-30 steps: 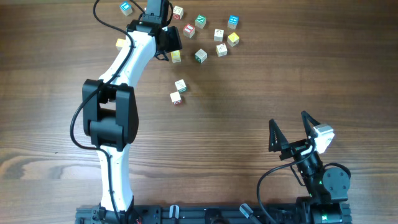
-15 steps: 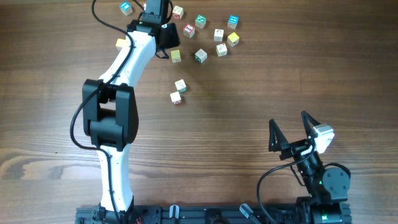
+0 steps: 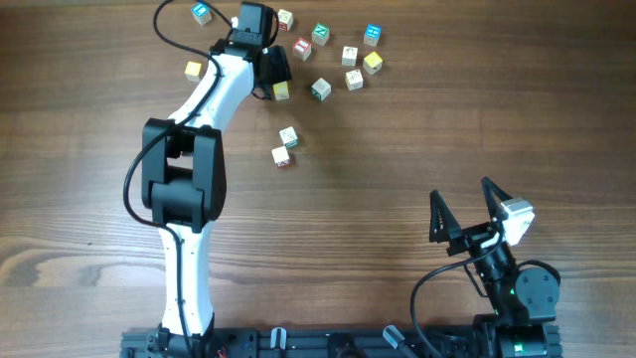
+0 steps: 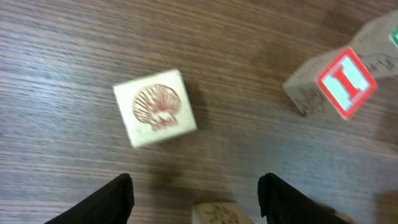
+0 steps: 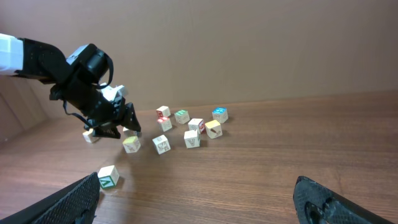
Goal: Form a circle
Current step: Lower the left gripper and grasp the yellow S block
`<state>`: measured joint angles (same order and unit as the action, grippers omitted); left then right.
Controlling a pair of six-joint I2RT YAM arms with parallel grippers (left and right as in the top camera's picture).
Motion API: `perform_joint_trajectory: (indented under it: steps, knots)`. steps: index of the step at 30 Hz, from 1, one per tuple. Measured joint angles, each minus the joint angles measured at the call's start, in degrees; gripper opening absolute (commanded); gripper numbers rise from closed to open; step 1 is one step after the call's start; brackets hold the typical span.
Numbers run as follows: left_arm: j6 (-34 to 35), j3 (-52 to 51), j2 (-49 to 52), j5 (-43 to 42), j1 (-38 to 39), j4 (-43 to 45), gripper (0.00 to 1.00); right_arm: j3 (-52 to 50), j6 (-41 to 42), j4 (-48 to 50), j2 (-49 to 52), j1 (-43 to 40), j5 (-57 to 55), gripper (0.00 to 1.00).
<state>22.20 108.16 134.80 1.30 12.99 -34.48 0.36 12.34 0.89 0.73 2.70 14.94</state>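
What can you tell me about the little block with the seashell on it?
The shell block is a small cube of pale, cream-coloured wood. Its top face carries a reddish-brown scallop shell print. It lies flat on the brown wooden table, turned a bit askew, with nothing touching it. The left pincer hovers open close by, not holding it.

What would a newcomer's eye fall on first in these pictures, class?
The white left arm stretches across the wooden table to a loose scatter of small cubes at the far edge, its left gripper open among them. Up close, a cube with a red shell lies just ahead of its fingers. The right gripper stands wide open near the front right.
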Motion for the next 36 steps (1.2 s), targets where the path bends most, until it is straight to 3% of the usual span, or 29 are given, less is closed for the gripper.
perform_joint_trajectory:
  steps: [5,9,15,18,28,36]
  knots:
    - [0.00,0.00,0.00,-1.90,1.84,-1.95,0.69,0.00,0.00,-0.02,0.00,0.00,0.00,1.00]
    - [0.09,0.00,0.00,-2.36,2.89,-3.04,0.55,0.00,0.00,-0.02,0.00,0.00,0.00,1.00]
    - [0.52,0.00,0.00,-1.81,2.80,-4.37,0.42,0.00,0.00,-0.02,0.00,0.00,0.00,0.99]
    - [0.81,0.00,0.00,-1.18,2.80,-4.52,0.29,-0.02,0.00,-0.02,0.00,0.00,0.00,1.00]
    - [0.81,0.00,-1.44,-1.14,2.80,-5.44,0.24,0.00,0.00,0.00,0.00,0.00,0.00,1.00]
    - [0.81,0.02,-21.09,-2.36,2.82,-22.82,0.25,0.00,0.00,0.00,0.00,0.00,0.00,1.00]
